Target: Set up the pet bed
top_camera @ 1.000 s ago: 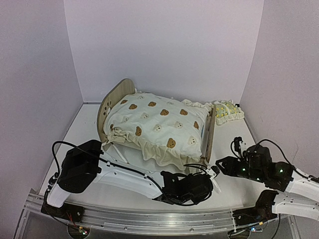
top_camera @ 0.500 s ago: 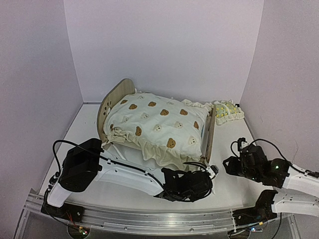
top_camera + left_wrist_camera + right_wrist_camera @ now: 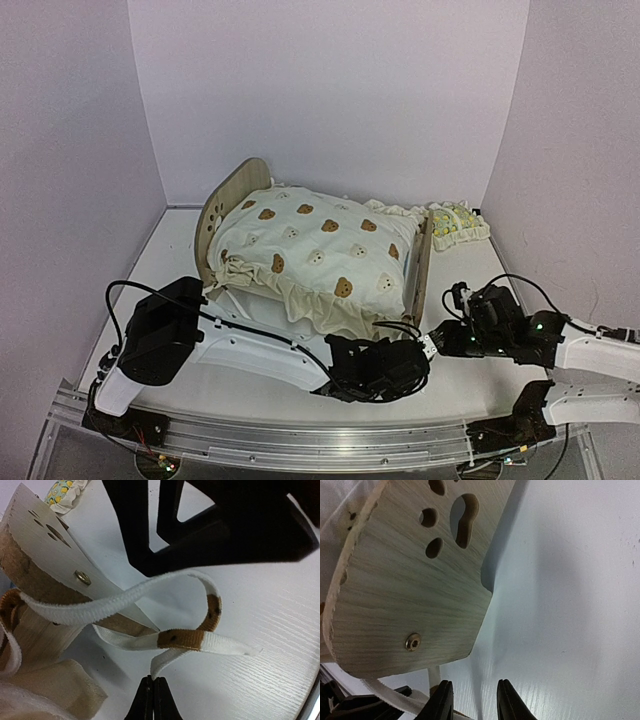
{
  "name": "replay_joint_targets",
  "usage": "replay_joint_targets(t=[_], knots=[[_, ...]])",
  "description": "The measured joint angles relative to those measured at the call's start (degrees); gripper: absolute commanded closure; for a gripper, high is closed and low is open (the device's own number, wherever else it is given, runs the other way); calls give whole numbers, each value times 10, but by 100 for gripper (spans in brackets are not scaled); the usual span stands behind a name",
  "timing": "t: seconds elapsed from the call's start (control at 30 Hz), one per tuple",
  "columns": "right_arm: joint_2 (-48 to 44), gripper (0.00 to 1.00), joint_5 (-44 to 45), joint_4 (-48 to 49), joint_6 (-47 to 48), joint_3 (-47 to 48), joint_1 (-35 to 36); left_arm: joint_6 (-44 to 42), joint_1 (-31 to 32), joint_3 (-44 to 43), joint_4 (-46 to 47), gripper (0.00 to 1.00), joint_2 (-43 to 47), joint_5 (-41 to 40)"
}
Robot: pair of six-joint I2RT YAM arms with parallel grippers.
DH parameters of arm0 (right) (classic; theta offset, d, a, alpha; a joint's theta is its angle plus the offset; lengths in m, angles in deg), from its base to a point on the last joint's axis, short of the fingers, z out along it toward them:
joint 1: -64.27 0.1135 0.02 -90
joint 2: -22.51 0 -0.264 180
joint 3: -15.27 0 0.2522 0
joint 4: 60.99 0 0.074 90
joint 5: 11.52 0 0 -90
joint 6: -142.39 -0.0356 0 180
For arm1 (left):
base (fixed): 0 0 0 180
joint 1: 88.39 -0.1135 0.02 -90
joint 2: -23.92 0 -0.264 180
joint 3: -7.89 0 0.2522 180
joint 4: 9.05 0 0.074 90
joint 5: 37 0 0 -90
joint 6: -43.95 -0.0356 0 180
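The pet bed (image 3: 228, 205) stands mid-table, a light-wood frame with arched end boards, and a cream bear-print cushion (image 3: 320, 245) is draped over it. My left gripper (image 3: 152, 692) is shut on the end of the cushion's white tie strap (image 3: 125, 597), which loops past the foot board's corner (image 3: 45, 555). From above, the left gripper (image 3: 420, 350) lies low by that corner. My right gripper (image 3: 472, 700) is open just in front of the foot board (image 3: 410, 580), part of the strap showing between its fingers (image 3: 442, 702). It nearly faces the left gripper (image 3: 447, 336).
A small lemon-print pillow (image 3: 457, 223) lies at the back right near the wall. The left arm (image 3: 250, 350) stretches across the front of the table. Lilac walls close in the back and both sides.
My right arm has slid left toward the foot board's near corner and its jaws have narrowed a little. The left gripper has stayed put, shut on the strap.
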Motion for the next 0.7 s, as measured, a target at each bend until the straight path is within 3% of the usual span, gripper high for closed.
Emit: replay_joint_targets(t=[0.7], knots=[[2, 73, -78, 14, -4, -17, -26, -136, -8, 13, 72, 100, 0, -48]])
